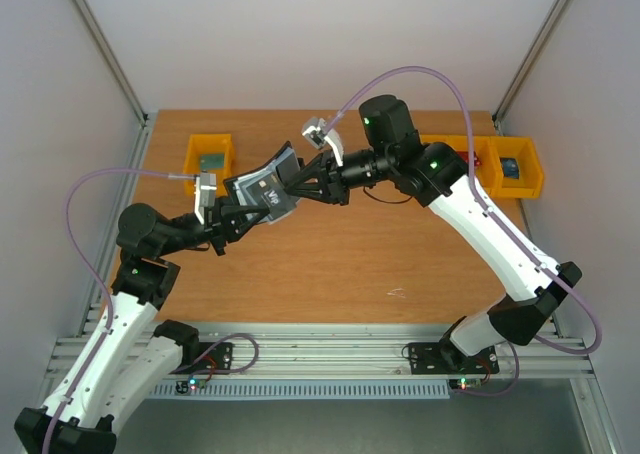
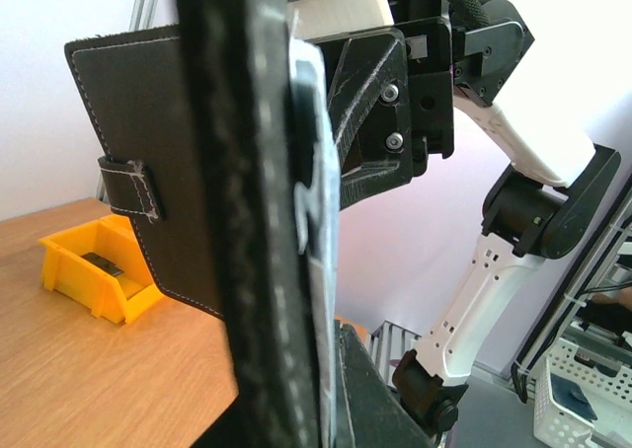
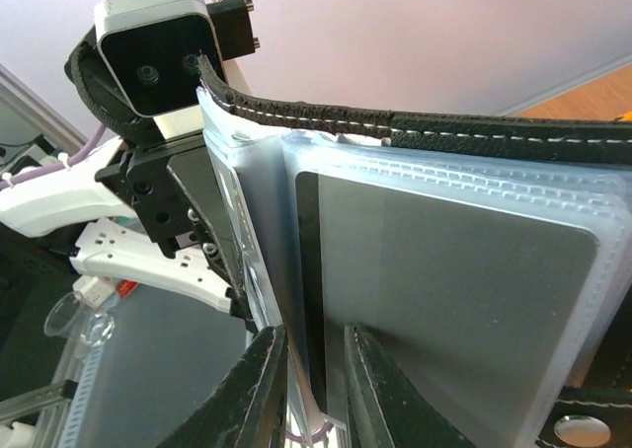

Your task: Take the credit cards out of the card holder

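**A:** R gripper [image 3: 314, 369]?

**B:** Fingers are sitting narrow, straddling the btm edge of a clear pocket [image 3: 553, 221] w/ the dark card [image 3: 454, 300] inside. Can't tell if they're actually pinching it.

**A:** L gripper [image 1: 232, 214]?

**B:** It's clamping the black cover of the card holder [image 2: 148, 122]. In top view it's pointing in from the holder's 8 o'clock, the R one from 3 o'clock.

**A:** And the holder itself?

**B:** It's hanging open in the air over the table [image 1: 330, 264], twd 10 o'clock of the table's centre. It's looking like black leather w/ white stitching, and a small tab [image 2: 128, 186] is sticking out. Blue-grey see-thru sleeves are fanning out inside. From above, the card is showing white lettering.

**A:** Around it?

**B:** A yellow bin [image 1: 208, 154] is sitting at the holder's 10 o'clock, and more bins [image 1: 520, 169] at 3 o'clock.
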`<state>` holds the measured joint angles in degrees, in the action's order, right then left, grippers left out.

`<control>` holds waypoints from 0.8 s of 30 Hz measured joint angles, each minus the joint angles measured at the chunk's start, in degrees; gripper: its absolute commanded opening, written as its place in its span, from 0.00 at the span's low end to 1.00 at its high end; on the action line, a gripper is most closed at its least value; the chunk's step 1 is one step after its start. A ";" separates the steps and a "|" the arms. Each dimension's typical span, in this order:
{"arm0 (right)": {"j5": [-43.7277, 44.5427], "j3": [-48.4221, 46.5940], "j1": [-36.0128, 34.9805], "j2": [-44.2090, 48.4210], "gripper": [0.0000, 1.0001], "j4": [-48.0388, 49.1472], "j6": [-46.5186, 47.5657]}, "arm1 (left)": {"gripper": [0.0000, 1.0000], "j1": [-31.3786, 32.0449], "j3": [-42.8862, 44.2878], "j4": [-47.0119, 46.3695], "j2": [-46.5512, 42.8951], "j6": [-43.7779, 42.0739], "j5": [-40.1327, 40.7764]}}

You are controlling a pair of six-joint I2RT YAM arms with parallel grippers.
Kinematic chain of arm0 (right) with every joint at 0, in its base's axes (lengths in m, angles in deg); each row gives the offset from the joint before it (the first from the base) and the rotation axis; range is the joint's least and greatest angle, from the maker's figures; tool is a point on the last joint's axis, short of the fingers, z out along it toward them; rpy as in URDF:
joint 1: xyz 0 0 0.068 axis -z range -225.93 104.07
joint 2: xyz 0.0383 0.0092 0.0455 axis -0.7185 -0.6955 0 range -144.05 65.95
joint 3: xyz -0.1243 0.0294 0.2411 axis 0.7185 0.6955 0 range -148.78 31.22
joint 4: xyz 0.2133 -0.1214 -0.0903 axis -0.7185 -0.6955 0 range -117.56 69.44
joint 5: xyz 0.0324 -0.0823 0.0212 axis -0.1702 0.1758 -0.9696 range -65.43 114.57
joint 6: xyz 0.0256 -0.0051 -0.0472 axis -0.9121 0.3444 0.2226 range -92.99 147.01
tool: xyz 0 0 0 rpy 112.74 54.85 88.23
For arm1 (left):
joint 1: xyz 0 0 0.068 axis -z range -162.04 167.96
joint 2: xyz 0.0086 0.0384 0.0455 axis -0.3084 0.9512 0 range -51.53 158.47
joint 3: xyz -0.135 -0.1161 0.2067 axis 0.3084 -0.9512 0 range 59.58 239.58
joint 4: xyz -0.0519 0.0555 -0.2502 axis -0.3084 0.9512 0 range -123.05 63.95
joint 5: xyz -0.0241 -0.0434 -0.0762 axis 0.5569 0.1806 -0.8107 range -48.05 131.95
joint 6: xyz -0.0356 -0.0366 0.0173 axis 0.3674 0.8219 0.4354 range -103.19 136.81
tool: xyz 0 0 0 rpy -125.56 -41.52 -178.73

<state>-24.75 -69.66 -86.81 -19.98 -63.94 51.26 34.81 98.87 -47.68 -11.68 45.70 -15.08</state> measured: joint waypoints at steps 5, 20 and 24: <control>1.03 -0.87 -0.59 -0.79 0.17 -0.48 0.22 | 0.00 -0.13 -0.02 0.42 0.00 -0.02 0.24; -2.91 -1.53 -2.12 -1.70 0.01 -2.23 2.71 | 0.06 0.09 -0.02 0.39 0.24 -0.20 -0.66; -3.06 -0.92 -1.55 -1.09 0.01 -2.78 2.91 | 0.10 0.31 -0.17 0.42 0.24 0.15 -0.63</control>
<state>-27.81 -70.58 -88.37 -21.07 -66.71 54.17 35.11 98.70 -47.27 -11.44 45.85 -15.72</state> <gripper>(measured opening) 0.016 0.087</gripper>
